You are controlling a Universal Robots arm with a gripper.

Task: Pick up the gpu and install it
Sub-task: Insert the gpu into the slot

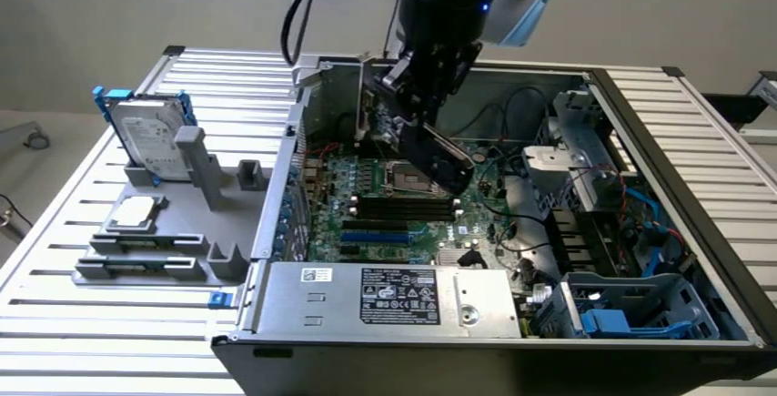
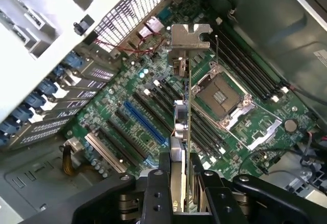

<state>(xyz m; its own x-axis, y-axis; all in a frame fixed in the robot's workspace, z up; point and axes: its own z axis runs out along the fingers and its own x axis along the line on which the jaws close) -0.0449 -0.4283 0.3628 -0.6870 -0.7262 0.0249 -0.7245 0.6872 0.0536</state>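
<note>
Over the open computer case [image 1: 680, 141], my gripper [image 1: 421, 96] is shut on the gpu [image 1: 445, 164], a thin card with silver metal parts, and holds it above the green motherboard [image 1: 388, 196]. The wrist view shows the gpu [image 2: 184, 127] edge-on between my fingers [image 2: 156, 191], its silver end bracket [image 2: 190, 35] at the far end. The card hangs clear of the board, over the long black slots next to the blue slot [image 2: 144, 122] and the CPU socket [image 2: 225, 99].
At the exterior view's left, a grey fixture [image 1: 158, 241] carries a silver hard drive in a blue frame [image 1: 152, 137]. Inside the case are the power supply [image 1: 388, 296] in front, a drive cage [image 1: 631, 309], cables [image 1: 534, 232] and the perforated rear wall [image 2: 127, 15].
</note>
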